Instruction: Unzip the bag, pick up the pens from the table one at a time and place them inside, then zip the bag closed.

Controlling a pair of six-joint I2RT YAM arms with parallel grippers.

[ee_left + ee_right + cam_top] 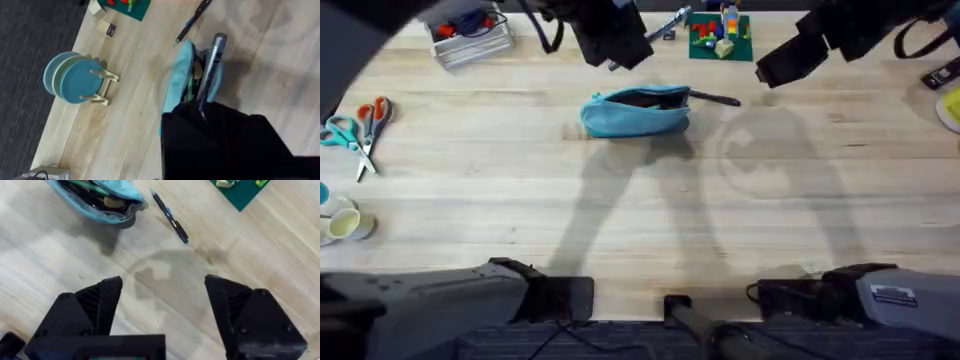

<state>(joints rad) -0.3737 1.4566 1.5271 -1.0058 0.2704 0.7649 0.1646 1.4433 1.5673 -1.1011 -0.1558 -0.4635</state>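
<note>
On the tabletop [640, 200] we see the unzipped bag [635, 110] with a dark pen [715, 98] lying just beside its end, the left tool [202, 107] above the opening clamped on a silver-grey pen [212, 65], and the right tool [162, 305] spread apart.

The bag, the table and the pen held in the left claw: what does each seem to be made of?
The bag: soft turquoise fabric, matte; it sags and folds at its open mouth.
The table: pale wood, smooth low-sheen finish; plank seams and grain show.
The pen in the left claw: likely metal, though possibly plastic; silver-grey with a glossy highlight.
</note>
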